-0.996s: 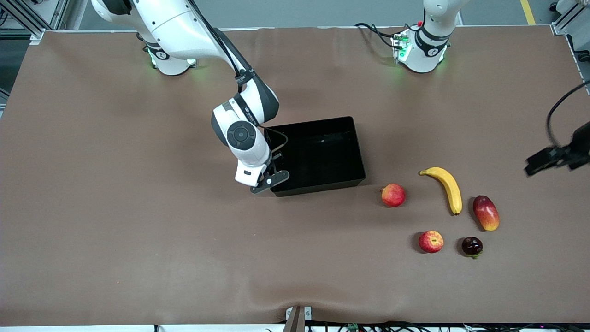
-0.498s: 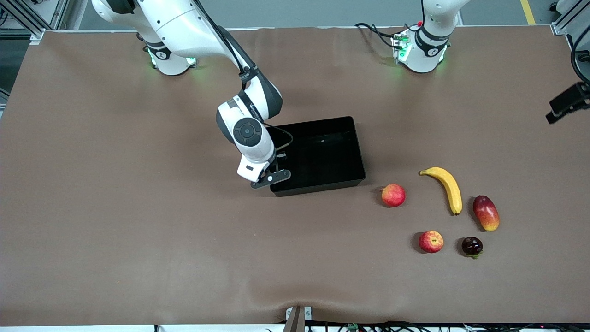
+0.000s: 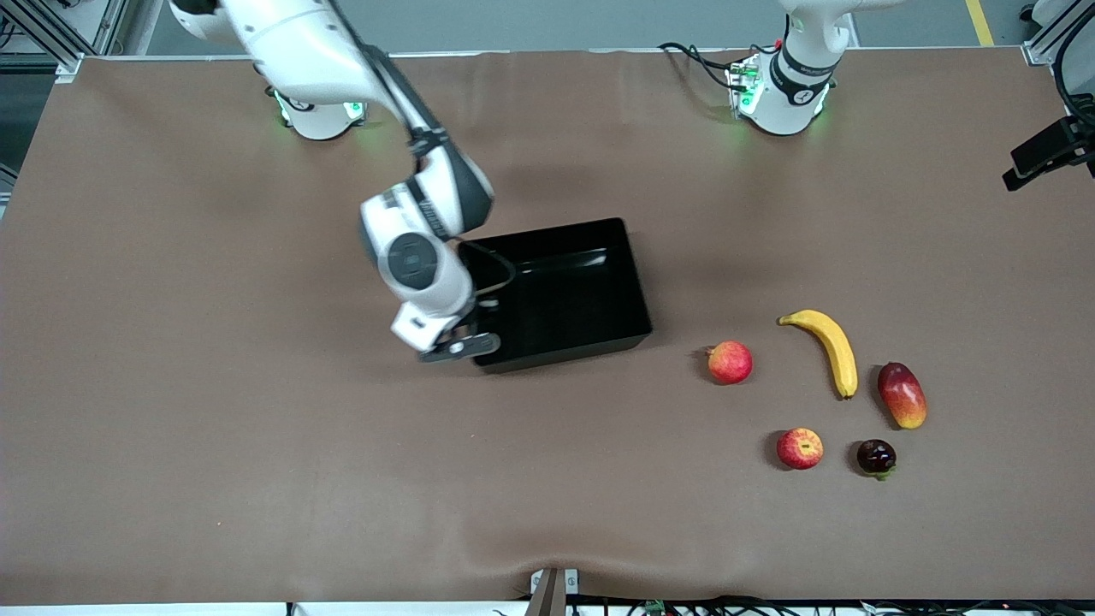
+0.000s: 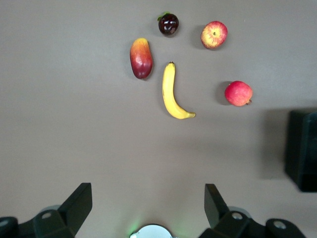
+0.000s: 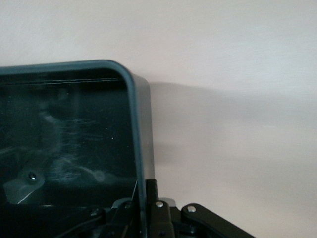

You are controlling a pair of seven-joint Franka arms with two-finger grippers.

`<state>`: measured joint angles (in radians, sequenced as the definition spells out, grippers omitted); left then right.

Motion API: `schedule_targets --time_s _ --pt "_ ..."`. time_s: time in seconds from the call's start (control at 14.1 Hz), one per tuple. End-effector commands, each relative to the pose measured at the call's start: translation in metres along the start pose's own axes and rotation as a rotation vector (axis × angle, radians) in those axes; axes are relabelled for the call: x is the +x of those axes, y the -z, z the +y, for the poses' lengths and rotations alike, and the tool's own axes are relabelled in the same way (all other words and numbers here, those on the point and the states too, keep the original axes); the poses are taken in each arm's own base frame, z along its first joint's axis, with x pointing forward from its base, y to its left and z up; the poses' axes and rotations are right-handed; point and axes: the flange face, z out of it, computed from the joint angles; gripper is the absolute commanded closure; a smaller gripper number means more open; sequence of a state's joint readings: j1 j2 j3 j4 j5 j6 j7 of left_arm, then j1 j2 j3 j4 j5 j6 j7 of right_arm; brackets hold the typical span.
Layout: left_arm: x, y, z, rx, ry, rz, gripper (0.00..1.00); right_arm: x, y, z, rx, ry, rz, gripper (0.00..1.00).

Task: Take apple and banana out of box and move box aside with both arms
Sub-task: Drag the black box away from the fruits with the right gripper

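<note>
Black plastic bin (image 3: 560,291) is being moved over the brown worktop (image 3: 214,428) near its middle, and the right tool (image 3: 469,342) is pinching the bin's wall at the corner that lies toward the right arm's end and nearer to the front camera. In the right wrist view the fingers (image 5: 151,198) are closing tight on the bin's thin rim, one inside and one outside the wall.

Toward the left arm's end of the worktop the fruits are lying well apart from the bin. A yellow banana (image 3: 834,346) is lying curved, with a red apple (image 3: 730,362) beside it on the bin's side and a red-yellow mango (image 3: 902,394) just beside it toward the left arm's end. A second red apple with yellowish streaks (image 3: 800,448) and a small dark purple fruit (image 3: 876,457) are lying nearer to the front camera than those three.

The left tool (image 4: 148,203) is waiting high over the worktop's edge at the left arm's end, its fingers (image 4: 79,203) spread wide and holding nothing.
</note>
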<state>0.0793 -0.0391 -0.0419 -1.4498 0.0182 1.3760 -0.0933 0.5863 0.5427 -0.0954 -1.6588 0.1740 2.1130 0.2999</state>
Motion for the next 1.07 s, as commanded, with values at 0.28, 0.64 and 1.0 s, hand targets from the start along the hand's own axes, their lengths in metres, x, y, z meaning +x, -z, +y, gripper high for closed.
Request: schedule_targets --time_s 0.28,0.64,1.0 --pt "-0.011 0.001 0.030 -0.012 -0.051 0.017 0.00 0.024 0.107 0.218 0.069 -0.239 0.017 1.00" --pt "-0.014 0.005 0.020 -0.012 -0.045 0.017 0.00 0.008 0.102 0.382 0.071 -0.232 -0.022 1.00" --pt "-0.014 0.003 0.010 -0.013 -0.022 0.003 0.00 -0.007 0.059 0.493 0.082 -0.209 -0.016 1.00"
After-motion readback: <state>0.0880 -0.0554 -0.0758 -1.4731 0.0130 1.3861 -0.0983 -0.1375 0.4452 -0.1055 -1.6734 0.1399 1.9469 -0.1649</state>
